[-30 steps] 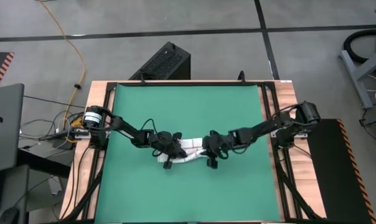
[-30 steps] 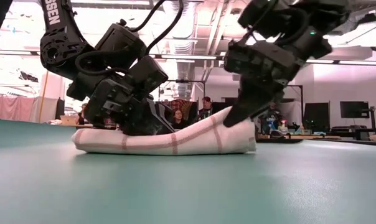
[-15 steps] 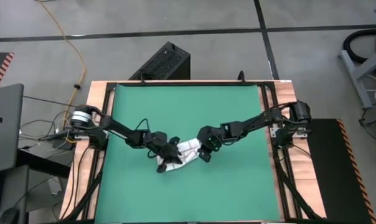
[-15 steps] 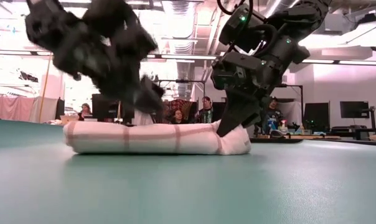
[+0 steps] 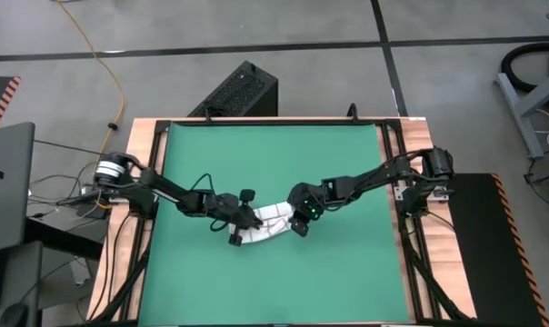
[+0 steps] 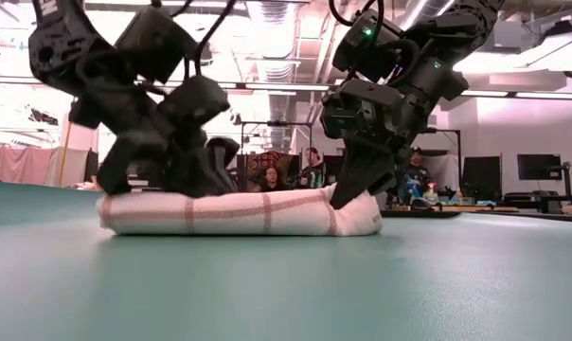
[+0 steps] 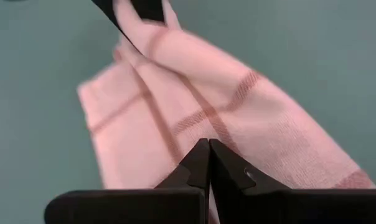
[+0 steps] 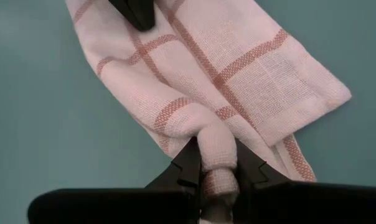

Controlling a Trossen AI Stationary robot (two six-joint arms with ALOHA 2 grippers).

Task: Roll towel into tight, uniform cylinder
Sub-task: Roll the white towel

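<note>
Clearly the towel (image 5: 265,223), a loose roll at mid-mat (image 5: 274,154), is thin, soft and light; it sags wherever I let go. My right gripper (image 8: 218,177) pinches a bunched fold at one end, my left gripper (image 7: 208,163) moves closed and empty above the towel, and I judge both ends need holding for an even roll.

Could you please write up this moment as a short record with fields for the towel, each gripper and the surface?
towel: white cloth with red-brown checks, rolled into a long bundle lying flat near the middle of the mat
left gripper: fingers shut together, tips raised over the roll, no cloth between them
right gripper: fingers shut on a fold of the towel at the roll's right end
surface: green mat
roll state: loose and uneven, one end flaring out flat in the right wrist view
</note>
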